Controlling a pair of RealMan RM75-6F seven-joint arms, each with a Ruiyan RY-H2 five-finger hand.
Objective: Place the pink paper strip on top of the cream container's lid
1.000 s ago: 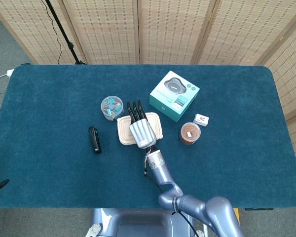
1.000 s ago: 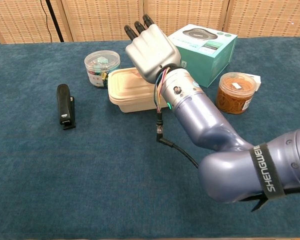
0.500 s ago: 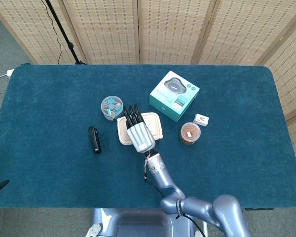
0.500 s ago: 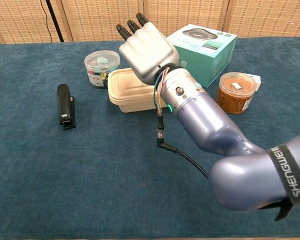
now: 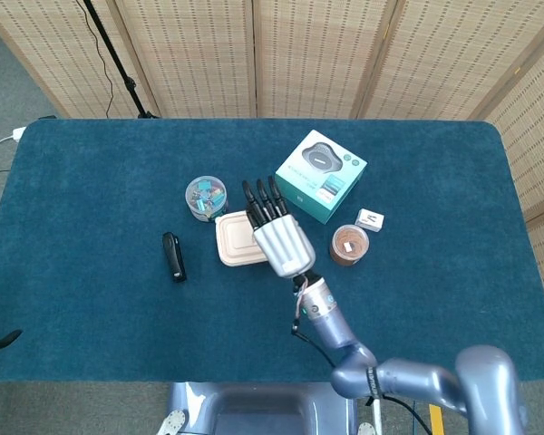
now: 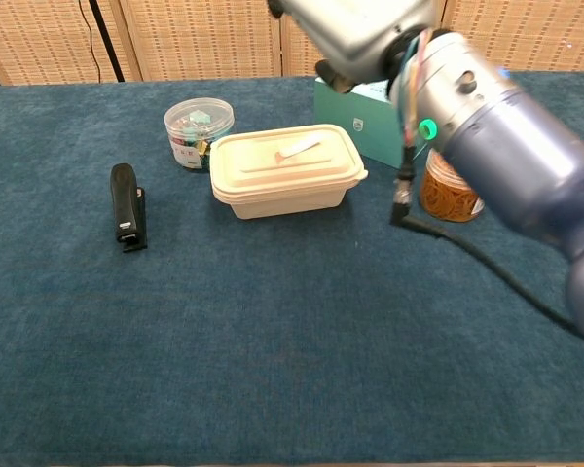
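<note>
My right hand (image 5: 281,237) is raised above the table (image 5: 91,181), its back toward the head camera, with its dark fingers (image 5: 265,203) stretched out straight and slightly fanned toward the far edge. Nothing is between them; the hand holds nothing. My forearm runs back and down toward the near edge of the table. From above, the hand overlaps the right half of the cream container (image 5: 238,243), so only the left part of the container shows in that view, and the pink paper strip cannot be seen there.

The chest view fills that in. There the lid (image 6: 285,156) is fully uncovered, and the pink paper strip (image 6: 297,149) lies on top of it, right of the lid's middle, angled a little. In this view only the lower part of the hand and the wrist (image 6: 448,83) show at the top right, cut off by the frame edge, so most of the fingers are out of sight; the arm passes in front of the teal box (image 6: 355,122) and the jar of rubber bands (image 6: 452,193).

A clear tub of small clips (image 5: 205,197) stands just left of the container's far corner, and a black stapler (image 5: 172,256) lies further left. My left hand shows only its fingertips, at the left edge of the head view
</note>
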